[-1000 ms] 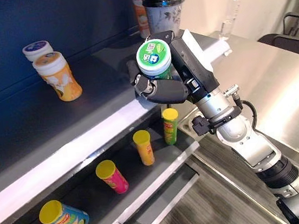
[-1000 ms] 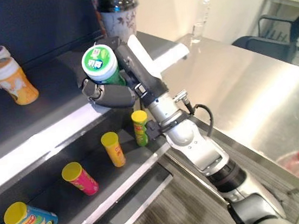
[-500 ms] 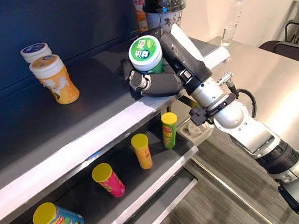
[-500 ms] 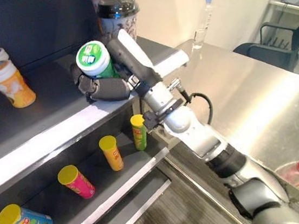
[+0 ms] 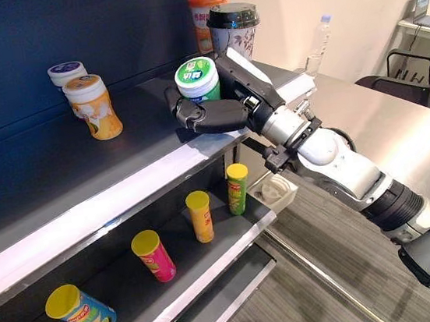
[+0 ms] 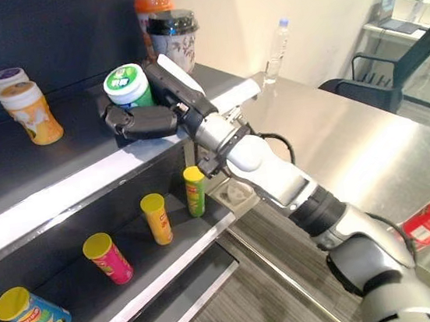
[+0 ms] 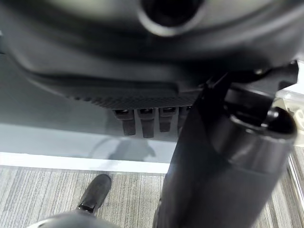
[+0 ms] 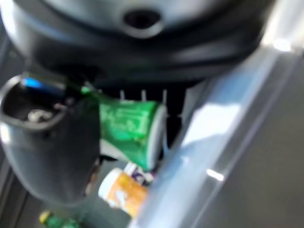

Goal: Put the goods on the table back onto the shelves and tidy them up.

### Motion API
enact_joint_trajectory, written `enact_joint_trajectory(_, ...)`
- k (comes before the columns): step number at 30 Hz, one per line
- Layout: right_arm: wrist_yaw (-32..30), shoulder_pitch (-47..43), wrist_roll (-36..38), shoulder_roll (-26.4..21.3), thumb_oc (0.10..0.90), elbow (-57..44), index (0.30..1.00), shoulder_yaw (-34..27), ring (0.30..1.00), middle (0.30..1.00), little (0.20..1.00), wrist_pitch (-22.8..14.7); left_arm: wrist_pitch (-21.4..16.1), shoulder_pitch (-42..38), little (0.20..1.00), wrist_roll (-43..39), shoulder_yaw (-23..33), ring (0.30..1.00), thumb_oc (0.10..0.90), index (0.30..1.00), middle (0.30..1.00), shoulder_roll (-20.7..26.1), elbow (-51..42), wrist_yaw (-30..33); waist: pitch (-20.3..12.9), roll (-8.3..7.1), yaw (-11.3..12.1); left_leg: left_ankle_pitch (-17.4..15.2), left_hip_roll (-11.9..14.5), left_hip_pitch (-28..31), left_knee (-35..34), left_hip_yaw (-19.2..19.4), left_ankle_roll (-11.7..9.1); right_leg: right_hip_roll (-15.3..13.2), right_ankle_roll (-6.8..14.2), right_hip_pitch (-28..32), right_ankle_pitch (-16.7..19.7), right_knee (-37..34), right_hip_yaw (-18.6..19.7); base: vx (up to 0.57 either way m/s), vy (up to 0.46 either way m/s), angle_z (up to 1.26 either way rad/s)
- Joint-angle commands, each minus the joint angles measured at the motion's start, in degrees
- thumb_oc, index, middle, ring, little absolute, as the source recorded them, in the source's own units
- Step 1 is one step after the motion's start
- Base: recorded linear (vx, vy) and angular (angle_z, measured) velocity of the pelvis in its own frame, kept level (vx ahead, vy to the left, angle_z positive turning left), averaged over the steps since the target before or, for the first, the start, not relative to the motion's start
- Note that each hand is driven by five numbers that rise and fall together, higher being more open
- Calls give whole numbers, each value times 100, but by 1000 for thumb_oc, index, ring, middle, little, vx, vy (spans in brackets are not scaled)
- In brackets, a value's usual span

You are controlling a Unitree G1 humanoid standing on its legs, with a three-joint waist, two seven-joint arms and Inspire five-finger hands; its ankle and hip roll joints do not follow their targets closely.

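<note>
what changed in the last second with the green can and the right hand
The right hand, fingers curled round the green can, has carried it inward from the shelf's front edge, over the upper shelf, nearer the orange jar. It hasn't let go. The camera shifted too. The jars, the cups behind and the tubes on the lower shelf stayed put.

Upper shelf (image 5: 122, 168): five tubs and cups (image 5: 93, 107). Lower shelf (image 5: 211, 259): four yellow-lidded cans (image 5: 199, 216). Bench (image 5: 400, 130): one bottle (image 5: 317, 37).

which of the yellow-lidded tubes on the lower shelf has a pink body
The pink tube, third from the right end of the row. The two to its right are yellow and green; the leftmost one is blue.
</note>
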Motion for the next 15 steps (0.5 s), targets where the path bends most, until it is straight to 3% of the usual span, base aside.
enact_joint_trajectory(1,38,-1060,990,233,400,504,300,487,300,300,300,-19,-18,-121,900,37,-143,900,800,900,900,92,312,-82,-114,-234,271,70,481,-192,22,44,-212,-74,33,17,290,746,149,7,-9,-3)
enact_joint_trajectory(15,-157,-1166,984,1058,400,999,300,502,300,300,300,-41,-14,-104,900,127,-269,900,800,900,900,126,248,-35,-70,-215,355,16,426,-210,22,-28,-163,-89,66,5,430,775,114,0,0,0)
